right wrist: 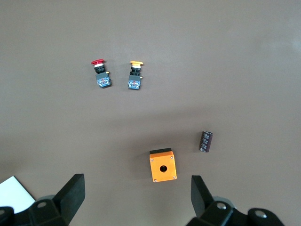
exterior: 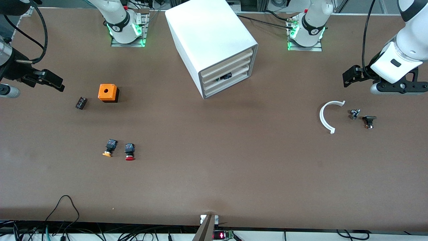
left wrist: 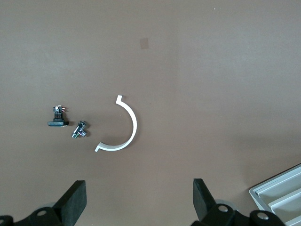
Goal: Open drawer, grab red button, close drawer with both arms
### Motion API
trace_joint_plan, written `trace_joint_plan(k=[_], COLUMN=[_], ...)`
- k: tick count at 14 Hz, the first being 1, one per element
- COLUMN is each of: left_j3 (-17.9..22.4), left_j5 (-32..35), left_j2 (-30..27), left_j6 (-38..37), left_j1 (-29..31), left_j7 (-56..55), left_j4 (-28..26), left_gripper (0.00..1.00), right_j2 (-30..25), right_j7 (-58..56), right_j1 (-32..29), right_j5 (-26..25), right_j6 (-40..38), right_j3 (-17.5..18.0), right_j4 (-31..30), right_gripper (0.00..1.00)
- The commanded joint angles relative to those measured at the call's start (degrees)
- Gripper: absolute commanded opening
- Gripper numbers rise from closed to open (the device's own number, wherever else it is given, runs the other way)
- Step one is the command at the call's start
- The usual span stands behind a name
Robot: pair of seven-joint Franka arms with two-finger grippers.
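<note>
The white cabinet (exterior: 210, 40) stands at the table's middle, near the arms' bases. Its drawer (exterior: 224, 76) is shut, and dark small parts show in its front gap. The red-capped button (exterior: 129, 152) lies on the table toward the right arm's end, nearer the front camera than the orange box; it also shows in the right wrist view (right wrist: 100, 73). My right gripper (exterior: 46, 80) is open and empty, up over the table's end (right wrist: 138, 186). My left gripper (exterior: 351, 76) is open and empty over the left arm's end (left wrist: 139, 188).
An orange-capped button (exterior: 109, 148) lies beside the red one. An orange box with a hole (exterior: 108, 92) and a small black part (exterior: 81, 102) lie nearby. A white C-shaped ring (exterior: 329, 115) and two small parts (exterior: 354, 113) (exterior: 369, 121) lie below the left gripper.
</note>
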Motion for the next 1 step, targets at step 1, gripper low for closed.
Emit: trace_joint_plan(k=[1], left_j3=[-0.23], left_j5=[-0.55], left_j2=[-0.33], left_j6=[-1.31], left_j1=[-0.30], left_j7=[-0.32], left_j4=[0.81], left_gripper=[1.00], right_j2=[-1.83], right_j7=[-0.80], right_j1=[-0.38], right_j5=[0.29], right_j6=[0.71], right_j3=[0.17], right_j4=[-1.37], right_gripper=[1.00])
